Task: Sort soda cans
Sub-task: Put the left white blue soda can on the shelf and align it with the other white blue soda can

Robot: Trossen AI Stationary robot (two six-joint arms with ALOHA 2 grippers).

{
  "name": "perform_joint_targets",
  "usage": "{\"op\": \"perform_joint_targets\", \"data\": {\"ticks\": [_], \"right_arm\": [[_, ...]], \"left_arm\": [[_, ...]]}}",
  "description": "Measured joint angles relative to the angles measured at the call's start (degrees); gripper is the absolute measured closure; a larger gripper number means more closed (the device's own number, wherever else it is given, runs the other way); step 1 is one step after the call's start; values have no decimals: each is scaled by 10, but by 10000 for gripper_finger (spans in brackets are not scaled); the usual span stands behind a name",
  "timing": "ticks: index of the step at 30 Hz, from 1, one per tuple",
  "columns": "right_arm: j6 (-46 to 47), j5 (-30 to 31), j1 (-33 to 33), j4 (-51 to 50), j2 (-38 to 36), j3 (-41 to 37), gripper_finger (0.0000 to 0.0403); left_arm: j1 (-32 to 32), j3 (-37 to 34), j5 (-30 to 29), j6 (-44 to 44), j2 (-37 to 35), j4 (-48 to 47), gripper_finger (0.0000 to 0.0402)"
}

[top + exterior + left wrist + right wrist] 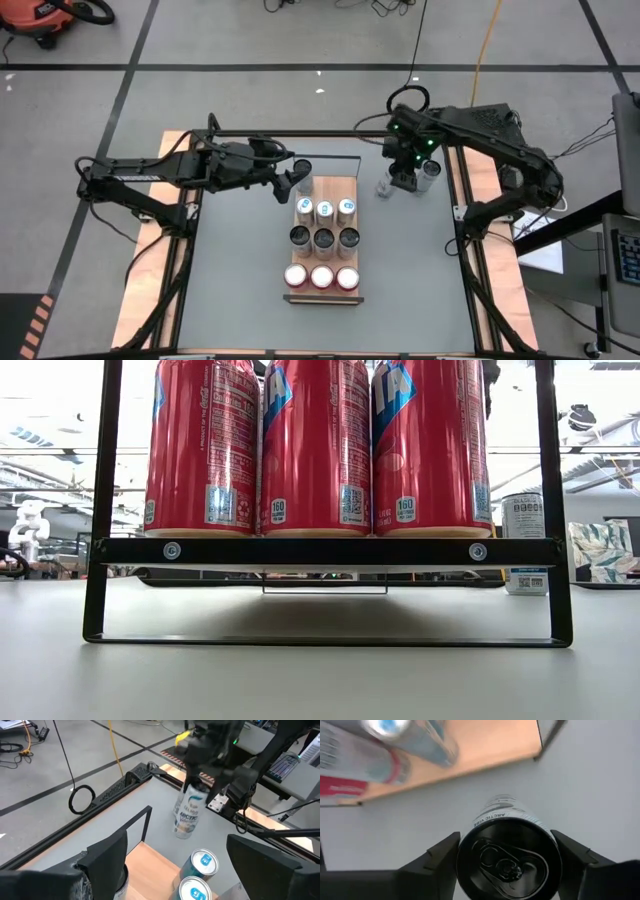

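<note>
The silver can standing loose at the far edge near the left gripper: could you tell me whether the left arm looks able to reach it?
Probably yes: the left gripper hovers open right beside that silver can, with nothing between them.

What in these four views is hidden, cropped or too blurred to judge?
- Low view: three red cylindrical soda cans fill the frame, tops cut off, rows behind hidden.
- Right wrist view: blue-topped can blurred.
- High view: right end effector covers the silver-grey dark-topped can; grip contact unclear.
</note>
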Motion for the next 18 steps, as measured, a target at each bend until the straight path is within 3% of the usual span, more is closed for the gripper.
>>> {"op": "perform_joint_targets", "data": {"ticks": [10,18], "right_arm": [[-8,-27,0,2,-69,49,191],[8,-83,0,7,-108,64,191]], "left_arm": [[0,0,0,0,0,2,59],[0,0,0,0,0,2,59]]}}
